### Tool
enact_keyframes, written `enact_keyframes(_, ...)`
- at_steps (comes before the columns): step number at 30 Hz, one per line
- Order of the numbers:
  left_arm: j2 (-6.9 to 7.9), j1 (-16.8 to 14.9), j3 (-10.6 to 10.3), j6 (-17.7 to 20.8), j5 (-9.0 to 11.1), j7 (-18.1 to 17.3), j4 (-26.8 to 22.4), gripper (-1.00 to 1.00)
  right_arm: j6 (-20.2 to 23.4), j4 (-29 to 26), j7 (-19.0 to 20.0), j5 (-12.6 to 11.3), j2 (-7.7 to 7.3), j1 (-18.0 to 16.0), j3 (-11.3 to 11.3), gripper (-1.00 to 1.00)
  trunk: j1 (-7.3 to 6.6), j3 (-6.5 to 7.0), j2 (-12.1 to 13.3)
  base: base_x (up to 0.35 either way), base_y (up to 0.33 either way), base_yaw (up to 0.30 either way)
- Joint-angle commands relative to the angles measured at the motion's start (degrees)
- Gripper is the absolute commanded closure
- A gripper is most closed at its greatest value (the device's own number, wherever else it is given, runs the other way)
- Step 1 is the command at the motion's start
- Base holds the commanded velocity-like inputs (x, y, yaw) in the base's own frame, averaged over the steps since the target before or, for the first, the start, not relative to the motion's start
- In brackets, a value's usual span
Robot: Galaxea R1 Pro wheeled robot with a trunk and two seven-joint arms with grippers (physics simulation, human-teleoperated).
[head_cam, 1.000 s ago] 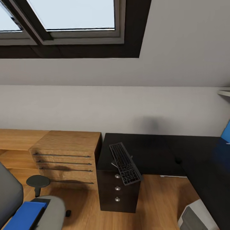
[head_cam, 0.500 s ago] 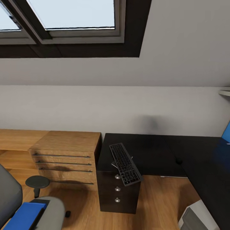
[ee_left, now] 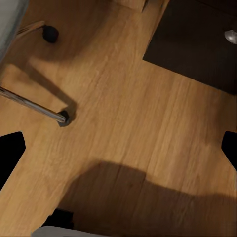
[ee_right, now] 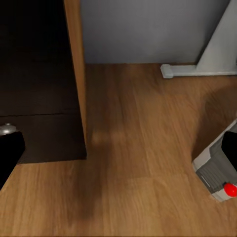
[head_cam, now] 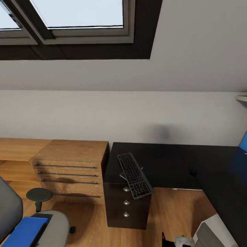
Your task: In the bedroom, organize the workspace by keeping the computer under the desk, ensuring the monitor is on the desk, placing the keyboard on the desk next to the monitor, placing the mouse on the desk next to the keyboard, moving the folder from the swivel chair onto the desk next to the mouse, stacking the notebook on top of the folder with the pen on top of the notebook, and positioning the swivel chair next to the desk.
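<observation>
Lying askew on the glossy black desk [head_cam: 164,164], the black keyboard [head_cam: 134,175] straddles the front edge near the left end, one short end overhanging the three-drawer unit [head_cam: 126,206] with its round silver knobs [head_cam: 126,202]. Standing just beside the desk's left end, a light-wood drawer chest [head_cam: 70,171] against the pale wall, under a dark-framed skylight [head_cam: 79,20]. Parked well left of the desk on the wood floor [head_cam: 171,216], the grey swivel chair [head_cam: 55,226] with the bright blue folder [head_cam: 25,231] flat on its seat and a round black armrest pad [head_cam: 39,195] raised beside it. Tucked below the desk's right wing at the picture's lower right corner, the grey-white computer [head_cam: 209,235]; seen again from the right wrist as a pale case with a red button [ee_right: 217,173], near a white desk leg [ee_right: 217,44] and the dark side of the drawer unit [ee_right: 34,79]. Peeking in at the head view's bottom edge, part of an arm. Spread wide and holding nothing, the left gripper [ee_left: 118,148] over bare floor, close to a chrome chair-base spoke [ee_left: 29,102] and a black castor [ee_left: 50,33]. Likewise released and empty, the right gripper [ee_right: 118,153], black fingertips [ee_right: 9,148] at the frame's opposite edges.
</observation>
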Motion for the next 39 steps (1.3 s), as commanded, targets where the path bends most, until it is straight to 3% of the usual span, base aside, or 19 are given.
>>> enact_keyframes(1, -0.17, 0.0, 0.1, 0.6, -0.1, 0.3, -1.0, -1.0, 1.4, -1.5, -0.2, -0.7, -0.01, -0.1, 0.4, -1.0, 0.24, -0.28, -0.5, 0.0, 0.0, 0.0)
enact_keyframes(5, -0.6, 0.0, 0.1, 7.4, -0.3, 1.2, -7.0, -1.0, 7.6, -7.4, -0.1, -1.0, 0.13, -0.2, 0.4, -1.0, 1.11, -0.99, -2.1, 0.0, 0.0, 0.0)
enact_keyframes(7, -0.7, 0.0, 0.1, 12.8, -0.3, 1.5, -11.2, -1.0, 9.5, -9.7, -0.1, -2.3, 0.22, -0.3, 0.4, -1.0, 1.55, -1.35, -2.9, 0.0, 0.0, 0.0)
enact_keyframes(8, -0.74, 0.0, 0.1, 16.1, -0.3, 1.6, -13.9, -1.0, 10.3, -11.0, -0.1, -3.8, 0.25, -0.4, 0.4, -1.0, 1.77, -1.53, -3.3, 0.0, 0.0, 0.0)
enact_keyframes(10, -0.77, 0.0, 0.1, 18.8, -0.3, 1.7, -16.2, -1.0, 10.8, -12.4, -0.1, -5.7, 0.25, -0.5, 0.4, -1.0, 2.21, -1.89, -4.1, 0.0, 0.0, 0.0)
enact_keyframes(11, -0.78, 0.0, 0.1, 20.6, -0.2, 1.7, -18.1, -1.0, 11.1, -14.0, 0.0, -8.0, 0.26, -0.7, 0.4, -1.0, 2.43, -2.07, -4.5, 0.0, 0.0, 0.0)
enact_keyframes(13, -0.79, 0.0, 0.1, 21.7, -0.2, 1.7, -19.6, -1.0, 11.3, -15.7, 0.0, -10.5, 0.23, -0.8, 0.4, -1.0, 2.87, -2.43, -5.3, 0.0, 0.0, 0.0)
enact_keyframes(14, -0.8, 0.0, 0.1, 22.5, -0.2, 1.7, -20.9, -1.0, 11.5, -17.4, 0.0, -13.0, 0.17, -0.9, 0.4, -1.0, 3.09, -2.61, -5.7, 0.0, 0.0, 0.0)
enact_keyframes(15, -0.84, 0.0, 0.1, 23.1, -0.2, 1.7, -21.9, -1.0, 11.7, -18.8, 0.0, -15.6, 0.11, -0.9, 0.4, -1.0, 3.31, -2.79, -6.1, 0.0, 0.0, 0.0)
enact_keyframes(17, -0.86, 0.0, 0.1, 23.4, -0.2, 1.7, -22.5, -1.0, 11.8, -20.0, 0.0, -18.1, 0.02, -1.0, 0.4, -1.0, 3.75, -3.15, -6.9, 0.0, 0.0, 0.0)
enact_keyframes(21, -0.89, 0.0, 0.1, 23.6, -0.2, 1.5, -23.8, -1.0, 12.0, -22.5, 0.7, -25.4, -0.28, -1.0, 0.3, -1.0, 4.63, -3.87, -8.5, 0.0, 0.0, 0.0)
enact_keyframes(27, -0.78, 0.0, 0.1, 23.5, -0.2, 1.1, -24.1, -1.0, 12.6, -27.2, 2.2, -30.7, -0.3, -1.0, 0.3, -1.0, 5.95, -4.94, -10.9, 0.0, 0.0, 0.0)
enact_keyframes(28, -0.71, 0.0, 0.1, 23.5, -0.2, 1.0, -24.0, -1.0, 13.5, -28.5, 2.3, -33.1, -0.33, -1.0, 0.2, -1.0, 6.17, -5.12, -11.3, 0.0, 0.0, 0.0)
enact_keyframes(31, -0.63, 0.0, 0.2, 23.4, -0.2, 1.0, -23.9, -1.0, 14.5, -29.5, 2.4, -36.4, -0.54, -1.0, 0.2, -1.0, 6.82, -5.66, -12.5, 0.0, 0.0, 0.0)
enact_keyframes(34, -0.53, 0.0, 0.3, 23.4, -0.1, 0.9, -23.8, -1.0, 15.0, -30.2, 2.7, -40.5, -1.7, -1.0, 0.1, -1.0, 7.48, -6.2, -13.7, 0.0, 0.0, 0.0)
enact_keyframes(39, -0.46, 0.0, 0.3, 23.4, -0.1, 0.9, -23.7, -1.0, 15.2, -30.4, 4.7, -42.4, -2.84, -1.0, 0.2, -1.0, 8.58, -7.1, -15.7, 0.0, 0.0, 0.0)
